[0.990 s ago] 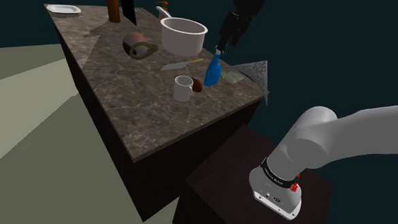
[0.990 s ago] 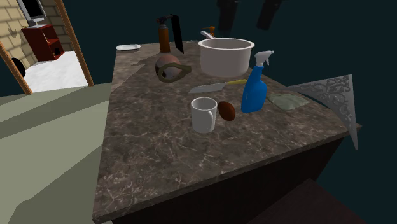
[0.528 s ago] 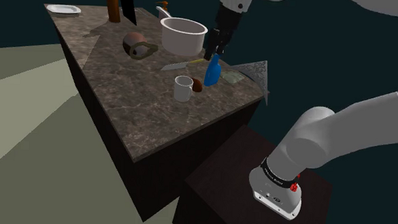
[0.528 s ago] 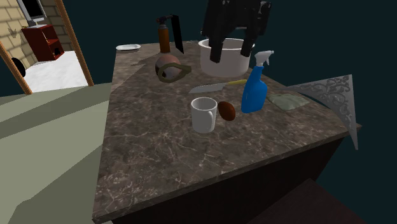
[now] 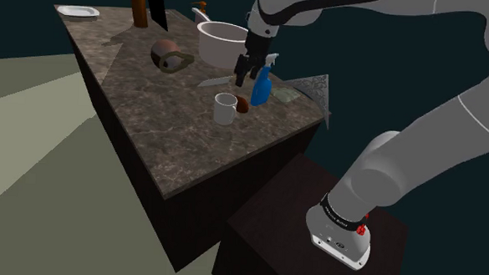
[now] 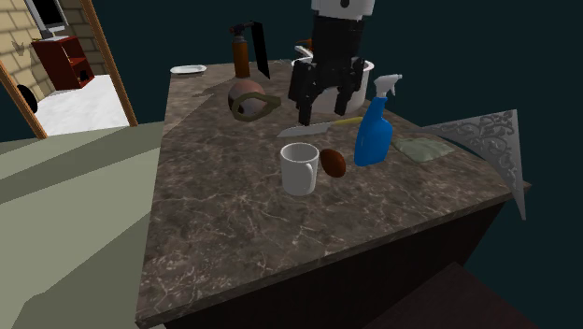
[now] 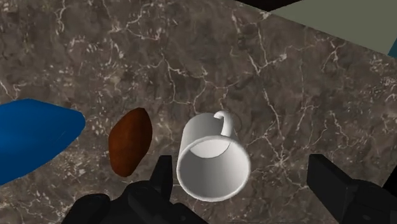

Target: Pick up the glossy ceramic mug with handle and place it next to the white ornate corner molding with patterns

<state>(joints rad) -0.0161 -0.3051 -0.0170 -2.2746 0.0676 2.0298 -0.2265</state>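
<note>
The gripper [image 6: 324,110] hovered above the white mug [image 6: 300,168], fingers [image 7: 334,184] spread wide, seemingly to straddle its body. The mug stood upright on the marbled counter [image 6: 243,234], a brown oval object [image 6: 333,162] just beside it, the ornate corner molding [image 6: 486,131] well apart.

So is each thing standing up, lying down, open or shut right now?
Claw, open, holding nothing, above the counter.
Mug, upright, empty, not held.
Spray bottle, upright.
Knife, lying flat.
Brown oval thing, lying beside the mug.
Big white pot, upright.
Corner molding, at the counter's corner, poking over the edge.
</note>
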